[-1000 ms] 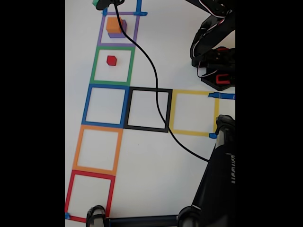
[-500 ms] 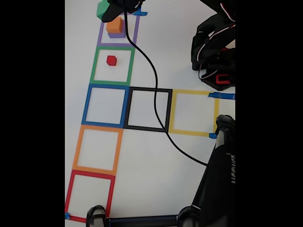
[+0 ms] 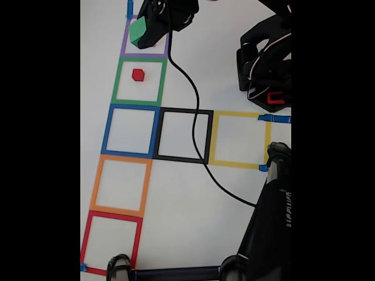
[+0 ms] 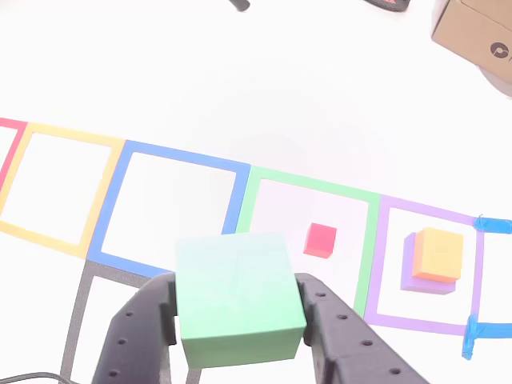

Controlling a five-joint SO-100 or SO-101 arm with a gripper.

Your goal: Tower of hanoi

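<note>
**Helper:** What do you have in the hand?

**Me:** My black two-finger hand [image 4: 238,308] is closed on the plain green plastic cube [image 4: 238,298]. One finger presses each side, open just as wide as the cube. It is up off the white tabletop [image 4: 240,96].

**Helper:** Where does it go?

**Me:** I think it goes in the empty blue tape square. The small orange cube [image 4: 438,254] sits on top of the bigger purple cube [image 4: 410,264], inside the purple tape square [image 4: 424,210]. In the other view that stack lies to the right of my hand and a bit farther off. In the fixed view my hand [image 3: 145,36] and the green cube [image 3: 138,30] hang over that purple square, and they hide the stack.

**Helper:** And the tiny one?

**Me:** The tiny red cube [image 3: 137,74] sits alone in the green tape square [image 3: 139,82], next door to the purple one. It lies between my hand and the stack in the other view.

**Helper:** So what matters most?

**Me:** Getting the green cube right above the blue tape square, flat and square to it, I guess. A cube has no long side, so only the turn counts.

**Helper:** Any words to read?

**Me:** The brown cardboard box [image 4: 476,36] has a small dark mark. I can't read it.
</note>
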